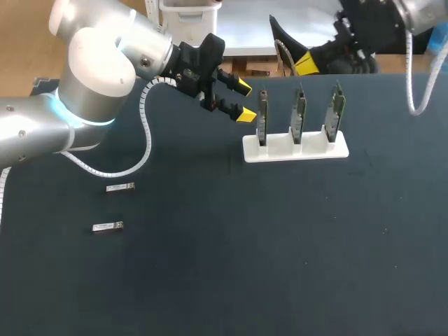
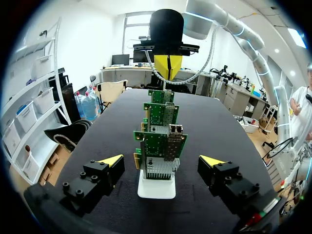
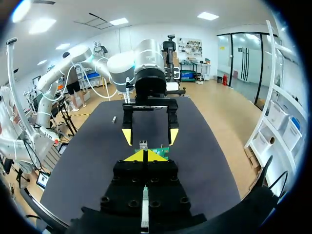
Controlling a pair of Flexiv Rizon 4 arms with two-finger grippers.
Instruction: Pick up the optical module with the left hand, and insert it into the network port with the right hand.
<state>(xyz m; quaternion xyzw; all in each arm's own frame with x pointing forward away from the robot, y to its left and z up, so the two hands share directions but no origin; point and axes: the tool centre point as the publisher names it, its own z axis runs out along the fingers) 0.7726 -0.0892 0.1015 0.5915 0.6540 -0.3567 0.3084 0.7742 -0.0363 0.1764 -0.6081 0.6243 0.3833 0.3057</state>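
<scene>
My left gripper (image 1: 243,100) is open, with its 2 yellow tips spread apart and nothing between them. It hangs above the dark table (image 1: 280,266), just beside the end of the white holder (image 1: 280,150) that is nearest my left arm. The holder carries 3 green network cards (image 1: 299,112), all upright in a row. In my left wrist view the cards line up 1 behind the other straight ahead of the left gripper (image 2: 161,161), between its spread fingers and apart from both. A metal network port (image 2: 174,141) shows on the nearest card.

Neither of the 2 optical modules is in a gripper. The first optical module (image 1: 120,187) lies flat on the table below my left arm, well apart from the holder. The second optical module (image 1: 108,227) lies near it, closer to my side of the table.

My right gripper (image 1: 306,64) sits at the far edge of the table beyond the holder. In the right wrist view its tips (image 3: 145,156) are pressed together, closed, and I see nothing gripped between them. It faces the left gripper across the row of cards.
</scene>
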